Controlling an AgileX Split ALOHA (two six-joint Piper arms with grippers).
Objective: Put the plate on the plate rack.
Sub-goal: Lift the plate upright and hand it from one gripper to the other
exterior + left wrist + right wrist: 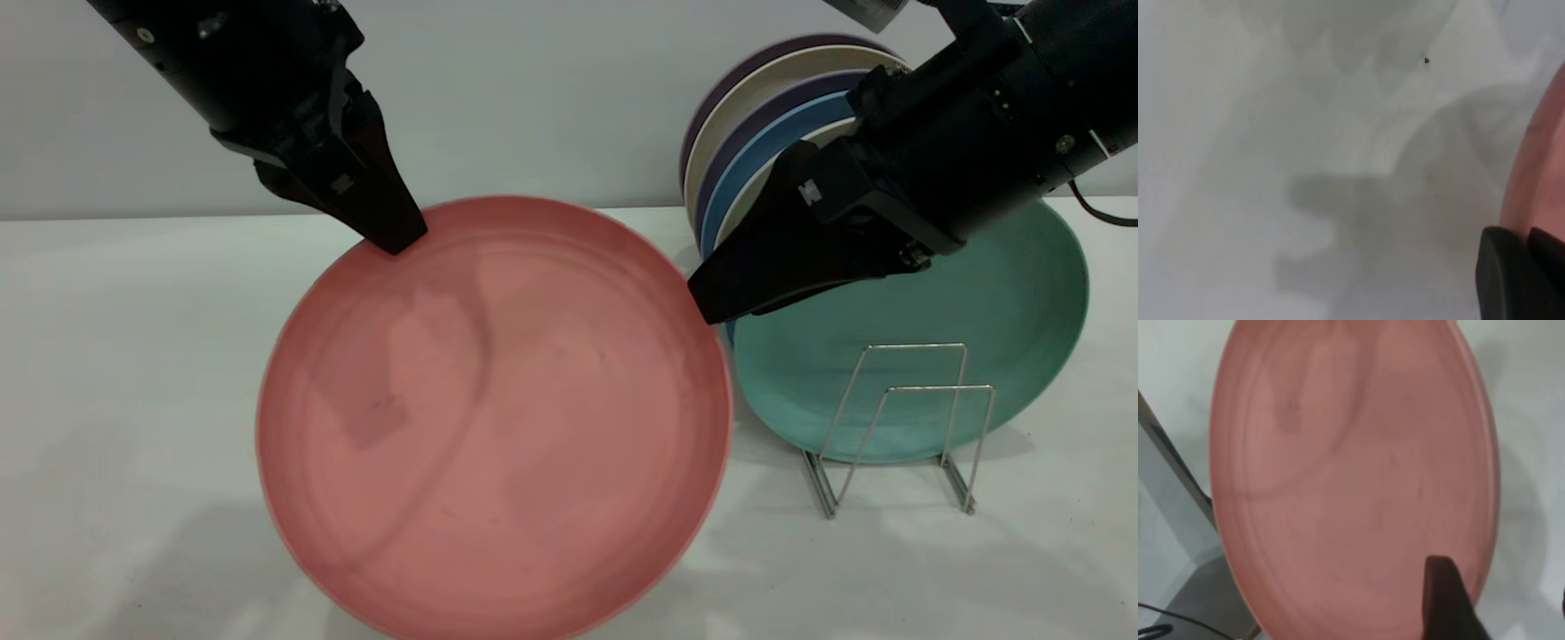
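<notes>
The salmon-pink plate (498, 418) is held up, tilted with its face toward the exterior camera, left of the wire plate rack (898, 427). My left gripper (396, 236) is shut on the plate's upper left rim; in the left wrist view the pink rim (1538, 167) runs between its two dark fingers (1501, 273). My right gripper (711, 307) is at the plate's right rim, open. In the right wrist view one finger (1445, 593) lies over the plate's face (1351, 473) and the other sits well beyond the rim.
A teal-green plate (1005, 302) leans in the rack behind the front dividers. Several upright plates, blue, cream and purple (765, 116), stand behind it under the right arm. The white table (133, 356) stretches to the left, with a wall behind.
</notes>
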